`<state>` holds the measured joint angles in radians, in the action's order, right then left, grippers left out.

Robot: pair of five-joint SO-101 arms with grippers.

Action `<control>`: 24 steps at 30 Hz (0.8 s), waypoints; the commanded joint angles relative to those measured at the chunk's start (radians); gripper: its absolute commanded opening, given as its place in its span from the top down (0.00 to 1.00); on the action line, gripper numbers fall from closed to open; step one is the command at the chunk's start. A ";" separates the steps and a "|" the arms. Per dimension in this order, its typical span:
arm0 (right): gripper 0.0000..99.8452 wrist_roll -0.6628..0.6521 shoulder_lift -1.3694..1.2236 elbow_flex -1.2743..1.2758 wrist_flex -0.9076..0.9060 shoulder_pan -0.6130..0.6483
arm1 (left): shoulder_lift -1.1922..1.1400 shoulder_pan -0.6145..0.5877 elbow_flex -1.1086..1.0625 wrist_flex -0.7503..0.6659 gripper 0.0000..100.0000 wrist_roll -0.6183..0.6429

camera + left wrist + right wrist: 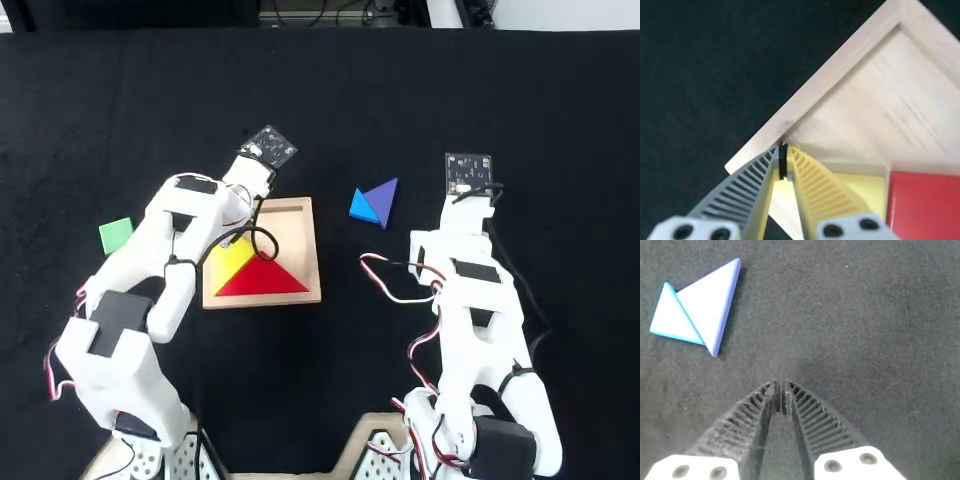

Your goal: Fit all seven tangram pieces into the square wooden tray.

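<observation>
High view: only a red triangle (262,277) and a yellow triangle (230,258) are held in the square wooden tray (295,228), so it's judged early days. A blue triangle (362,206), purple triangle (384,197) and green square (116,235) are left outside it. Left wrist view: the left gripper (783,162) is clenched on nothing at the tray's rim. Right wrist view: the right gripper (781,395) is pinched together, empty, near the blue triangle, so opening up for a pickup there is probably called for.

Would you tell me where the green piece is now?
In the high view the green piece lies on the black cloth left of the left arm, outside the wooden tray.
</observation>
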<state>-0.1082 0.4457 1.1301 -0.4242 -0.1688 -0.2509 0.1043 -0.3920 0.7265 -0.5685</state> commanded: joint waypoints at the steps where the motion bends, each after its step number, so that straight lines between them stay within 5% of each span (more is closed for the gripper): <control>1: 0.97 0.002 0.028 -0.024 0.018 0.005 | 0.106 0.002 -0.054 0.012 0.97 -0.009; 7: 0.97 0.002 0.028 -0.024 0.018 0.005 | 0.278 0.090 -0.237 0.003 0.97 -0.009; 13: 0.97 0.002 0.028 -0.022 0.018 0.005 | 0.379 0.145 -0.357 -0.186 0.97 0.041; 24: 0.97 0.002 0.028 -0.022 0.018 0.017 | 0.281 0.157 -0.329 -0.325 0.97 0.138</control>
<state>-0.1082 0.4457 1.1301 -0.4242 -0.1688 0.0790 0.2440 -0.7725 0.4227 -0.4457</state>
